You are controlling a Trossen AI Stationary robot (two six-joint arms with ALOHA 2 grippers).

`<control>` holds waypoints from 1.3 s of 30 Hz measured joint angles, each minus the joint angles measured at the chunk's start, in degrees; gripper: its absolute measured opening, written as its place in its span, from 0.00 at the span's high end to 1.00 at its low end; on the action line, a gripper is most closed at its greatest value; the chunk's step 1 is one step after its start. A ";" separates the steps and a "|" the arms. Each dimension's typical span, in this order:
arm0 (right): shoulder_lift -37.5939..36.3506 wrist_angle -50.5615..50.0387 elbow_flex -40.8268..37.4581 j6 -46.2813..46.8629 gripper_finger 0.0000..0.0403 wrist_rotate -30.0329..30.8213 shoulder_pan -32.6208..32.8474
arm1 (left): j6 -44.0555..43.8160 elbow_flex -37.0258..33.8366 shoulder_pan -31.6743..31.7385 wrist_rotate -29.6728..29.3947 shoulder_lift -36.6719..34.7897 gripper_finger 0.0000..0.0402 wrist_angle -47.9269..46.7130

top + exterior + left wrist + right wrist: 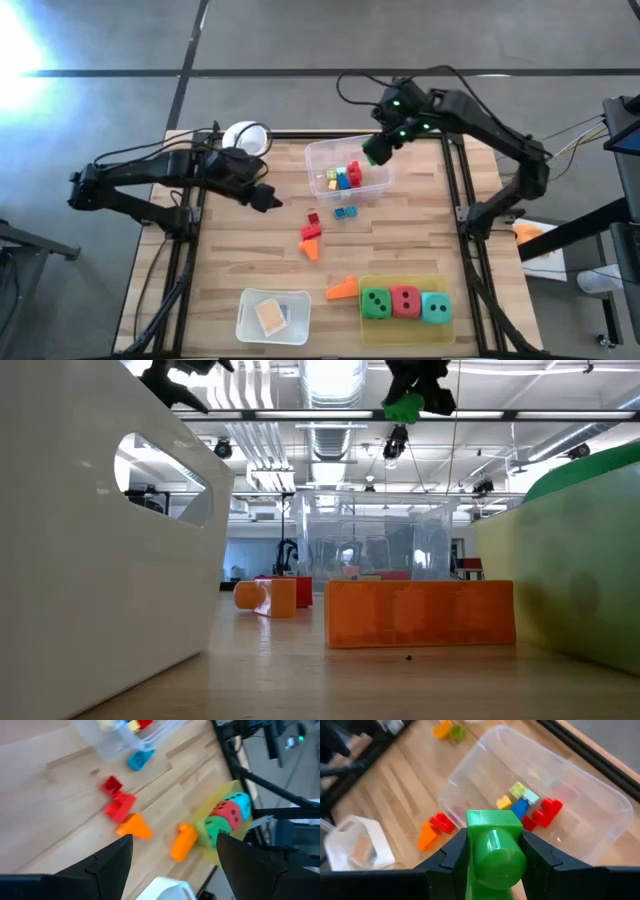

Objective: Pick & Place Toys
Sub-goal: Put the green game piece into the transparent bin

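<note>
Green and glossy, the moulded plastic block sat clamped between the two dark fingers of the right gripper. Its body was boxy, with one rounded peg jutting from the face turned toward the wrist camera, so its long axis ran along the fingers rather than across them. From overhead it hung above the far right corner of the clear plastic tub, well off the wooden worktop.

Inside the tub lay small red, yellow and blue blocks in a loose heap. Just outside its near wall rested a small blue block. Nearer the middle of the worktop, two red blocks lay touching an orange wedge-shaped block. A longer orange block lay beside a translucent yellow tray, with its length running across the worktop toward the tray. In that tray stood three large dotted dice in a row, green, red and teal.

At the left, the left gripper hung with its fingers spread wide and nothing between them, near a white cup. A white tub at the near edge held a flat tan tile.
</note>
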 joint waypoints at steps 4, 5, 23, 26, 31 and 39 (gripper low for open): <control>5.27 -4.04 3.46 -0.80 0.70 1.22 -1.02 | 0.00 0.00 -0.26 -2.03 -0.95 0.27 -4.38; 6.71 -4.78 4.29 -0.92 0.70 2.08 -1.10 | 0.02 0.00 -0.38 -2.77 -1.01 0.27 -5.42; 24.29 -4.45 6.25 3.47 0.70 11.47 -0.83 | 1.75 -0.04 -0.63 -5.03 -1.13 0.27 -11.70; 25.75 -2.17 6.46 4.80 0.70 12.11 0.05 | 1.75 -0.04 -0.63 -5.40 -1.13 0.27 -11.71; 28.40 -0.12 6.41 5.41 0.70 12.14 1.84 | 1.77 -0.04 -0.63 -5.80 -1.13 0.27 -11.68; 30.71 0.71 6.41 14.04 0.70 13.67 2.42 | 1.84 -0.04 -0.63 -5.87 -1.13 0.27 -11.75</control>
